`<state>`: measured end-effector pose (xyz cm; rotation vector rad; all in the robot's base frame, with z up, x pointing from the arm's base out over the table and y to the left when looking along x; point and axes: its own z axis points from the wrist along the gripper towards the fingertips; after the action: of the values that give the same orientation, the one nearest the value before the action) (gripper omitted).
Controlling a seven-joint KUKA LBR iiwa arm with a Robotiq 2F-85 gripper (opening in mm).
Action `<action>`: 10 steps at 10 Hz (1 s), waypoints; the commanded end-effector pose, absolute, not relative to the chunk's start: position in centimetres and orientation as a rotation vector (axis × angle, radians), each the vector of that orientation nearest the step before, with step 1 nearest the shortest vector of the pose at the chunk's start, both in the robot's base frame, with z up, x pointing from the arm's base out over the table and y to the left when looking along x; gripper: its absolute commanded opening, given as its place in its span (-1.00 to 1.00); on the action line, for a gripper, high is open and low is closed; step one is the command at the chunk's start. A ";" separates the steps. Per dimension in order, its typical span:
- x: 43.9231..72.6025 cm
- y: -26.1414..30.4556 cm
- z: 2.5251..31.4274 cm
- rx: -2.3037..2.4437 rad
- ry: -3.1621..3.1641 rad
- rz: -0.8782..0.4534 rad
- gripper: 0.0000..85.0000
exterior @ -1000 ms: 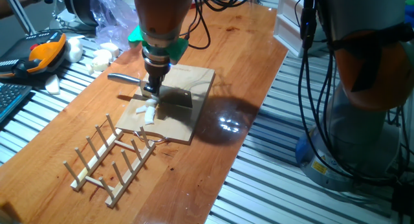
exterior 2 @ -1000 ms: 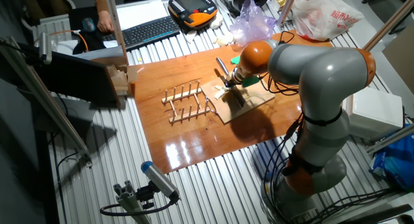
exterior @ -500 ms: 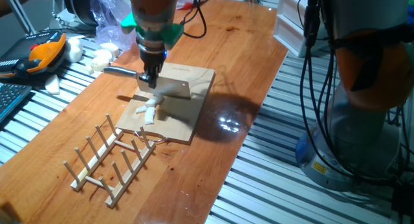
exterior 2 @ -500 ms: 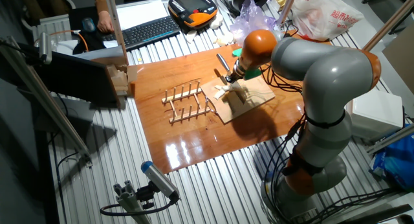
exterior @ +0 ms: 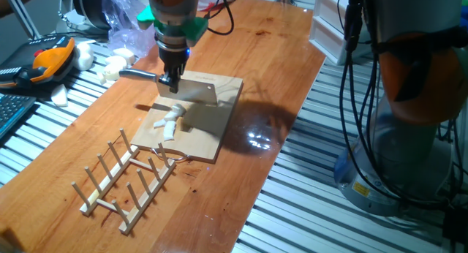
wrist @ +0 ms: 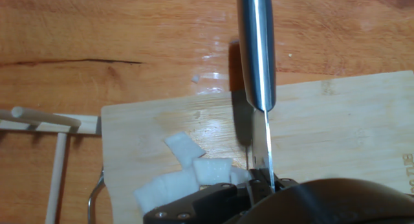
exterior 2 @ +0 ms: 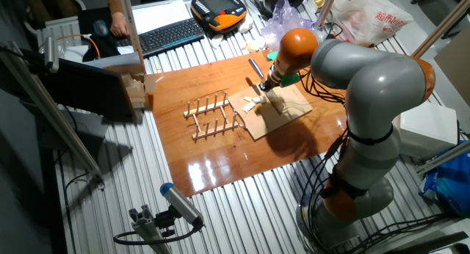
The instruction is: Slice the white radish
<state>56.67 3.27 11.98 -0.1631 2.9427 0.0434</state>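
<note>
Red print marks the white plastic bag (exterior 2: 363, 17) beyond the table — too small to read; no other lettering is legible.

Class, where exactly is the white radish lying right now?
In one fixed view, the white radish lies in pieces on the wooden board, near its end closest to the wooden rack, just below the raised knife.

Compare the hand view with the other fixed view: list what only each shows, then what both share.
Only the hand view: the knife seen edge-on above the cutting board, and separate blocky white radish pieces.
Only the other fixed view: the whole robot arm, the keyboard, the teach pendant and a plastic bag.
Both: board, radish, knife and wooden rack.
</note>
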 end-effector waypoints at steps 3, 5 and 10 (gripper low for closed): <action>56.6 3.5 10.8 -0.156 2.927 0.054 -1.00; 56.5 3.5 10.5 -0.155 2.920 0.051 -1.00; 56.5 3.6 10.0 -0.154 2.915 0.052 -1.00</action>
<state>56.57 3.61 10.03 -0.1546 2.9136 0.0535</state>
